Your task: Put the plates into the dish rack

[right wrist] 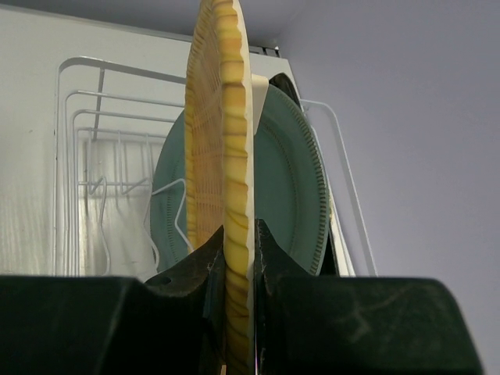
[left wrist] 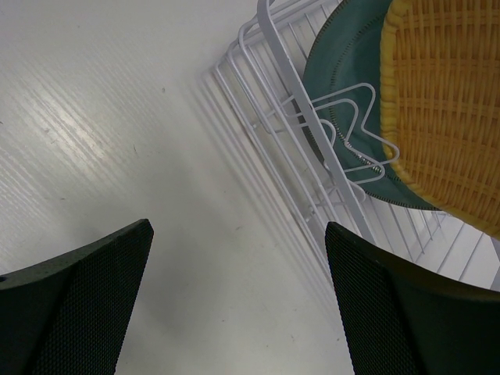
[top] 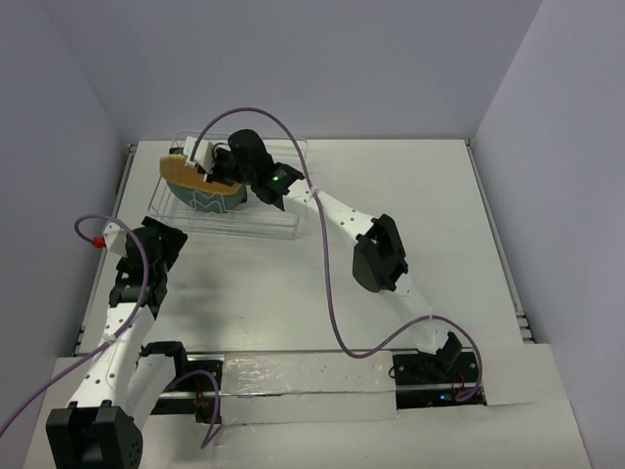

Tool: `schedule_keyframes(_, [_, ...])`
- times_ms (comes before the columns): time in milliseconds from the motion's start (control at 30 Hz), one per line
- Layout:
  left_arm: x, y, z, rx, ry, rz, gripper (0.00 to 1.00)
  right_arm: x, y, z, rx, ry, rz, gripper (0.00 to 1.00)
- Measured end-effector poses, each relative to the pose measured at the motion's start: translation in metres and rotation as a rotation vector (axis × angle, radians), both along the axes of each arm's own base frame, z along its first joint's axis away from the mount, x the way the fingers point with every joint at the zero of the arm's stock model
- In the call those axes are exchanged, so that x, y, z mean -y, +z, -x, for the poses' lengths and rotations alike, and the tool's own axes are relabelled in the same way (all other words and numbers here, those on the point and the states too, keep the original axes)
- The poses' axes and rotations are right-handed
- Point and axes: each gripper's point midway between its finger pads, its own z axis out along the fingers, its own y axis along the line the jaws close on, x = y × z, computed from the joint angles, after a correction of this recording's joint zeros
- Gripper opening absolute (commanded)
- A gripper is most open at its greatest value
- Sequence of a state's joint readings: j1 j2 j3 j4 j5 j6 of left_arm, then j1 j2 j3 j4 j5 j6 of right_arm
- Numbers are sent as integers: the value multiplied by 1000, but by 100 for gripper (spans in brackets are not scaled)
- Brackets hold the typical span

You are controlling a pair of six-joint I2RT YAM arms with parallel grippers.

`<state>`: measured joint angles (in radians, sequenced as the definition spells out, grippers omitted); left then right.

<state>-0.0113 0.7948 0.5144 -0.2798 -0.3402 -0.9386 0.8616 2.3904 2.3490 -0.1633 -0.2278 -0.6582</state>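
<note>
right tool [right wrist: 238,251] pinches yellow plate [right wrist: 223,117] upright beside teal plate [right wrist: 289,180].

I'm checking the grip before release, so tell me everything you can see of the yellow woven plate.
The yellow woven plate is round, with a wicker-like basket weave and a ridged rim, golden with browner streaks. It stands upright on edge over the dish rack, beside the teal plate; whether the two touch is unclear. The right end effector is shut on its rim, one finger on each face. Its lower edge is hidden, so I cannot tell if it is seated.
</note>
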Motion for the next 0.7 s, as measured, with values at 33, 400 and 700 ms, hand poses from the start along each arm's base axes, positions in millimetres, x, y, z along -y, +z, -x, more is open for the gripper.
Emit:
schedule_keyframes(33, [0, 0, 0, 0, -1, 0, 99, 0, 2, 1, 7, -1, 2, 0])
schedule_keyframes(400, [0, 3, 0, 12, -1, 1, 99, 6, 72, 29, 85, 39, -71, 0])
schedule_keyframes(700, [0, 8, 1, 30, 1, 1, 99, 5, 32, 40, -12, 67, -6, 0])
